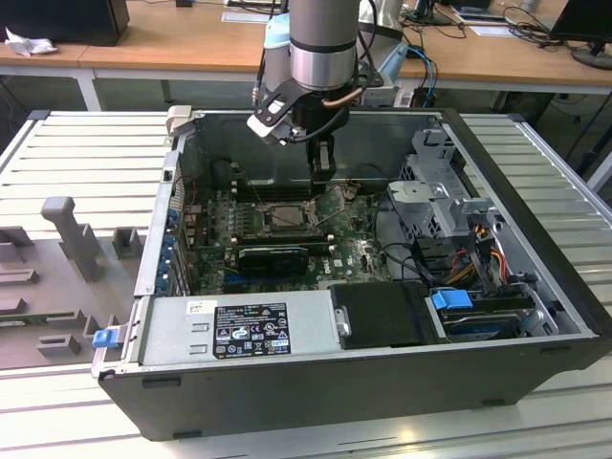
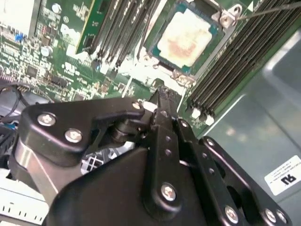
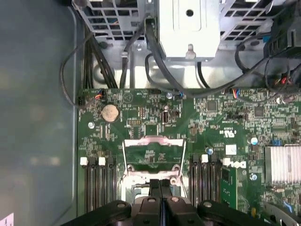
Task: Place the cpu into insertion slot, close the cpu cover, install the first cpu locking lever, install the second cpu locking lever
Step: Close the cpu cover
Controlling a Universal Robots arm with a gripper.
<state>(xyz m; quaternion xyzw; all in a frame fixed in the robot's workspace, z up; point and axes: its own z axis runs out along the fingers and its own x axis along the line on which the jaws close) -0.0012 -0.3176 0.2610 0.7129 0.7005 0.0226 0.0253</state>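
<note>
Sitting flat in socket (image 2: 227,19): chip (image 2: 188,40). Cover (image 3: 151,141) open, hinged back beside socket. Gripper (image 2: 162,96) just beside socket, jaws together, nothing held. Cover likely thin, stiff, light steel; push free edge, spare fragile chip.

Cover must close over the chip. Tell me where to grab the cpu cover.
Likely best: pinch the cpu cover by its free-edge rail, farthest from the hinge, coming from above. The thin frame leans open, and its large window leaves only narrow rails.
</note>
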